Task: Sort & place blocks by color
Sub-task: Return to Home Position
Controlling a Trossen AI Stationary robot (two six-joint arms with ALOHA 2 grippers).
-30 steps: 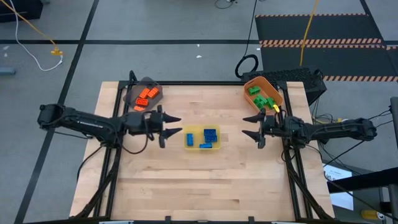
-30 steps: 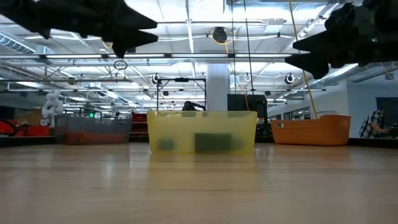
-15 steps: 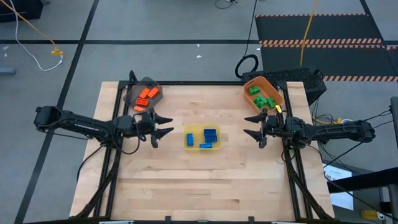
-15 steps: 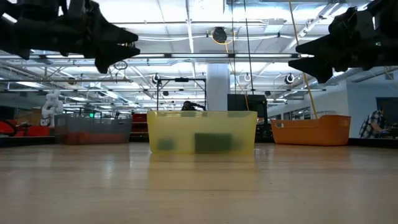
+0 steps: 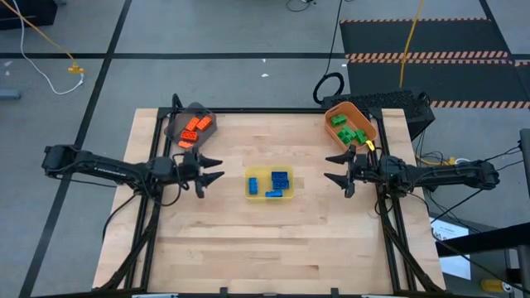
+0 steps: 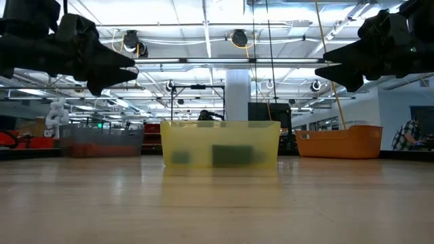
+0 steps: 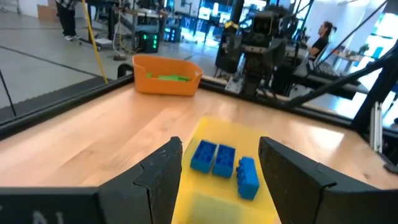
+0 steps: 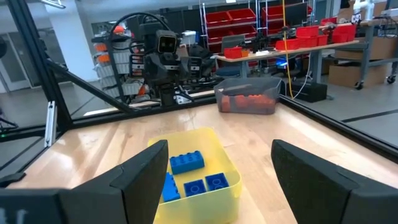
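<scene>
Several blue blocks (image 5: 278, 180) lie in the yellow bin (image 5: 251, 195) at the table's middle. Orange blocks (image 5: 195, 127) fill the grey bin (image 5: 180, 115) at the far left corner. Green blocks (image 5: 348, 132) sit in the orange bin (image 5: 364, 118) at the far right. My left gripper (image 5: 217, 171) hangs open and empty left of the yellow bin, pointing at it. Right of that bin, my right gripper (image 5: 329, 169) hangs open and empty, also pointing at it. Both are above the tabletop.
Bare wood stretches along the table's near half (image 5: 265, 248). Cables and black frame rails run along both table sides. A person (image 6: 411, 135) sits far off in the room behind.
My left gripper has drawn back toward the table's left edge, away from the yellow bin, and sunk a little, staying open and empty. The blocks and bins have kept their places.
</scene>
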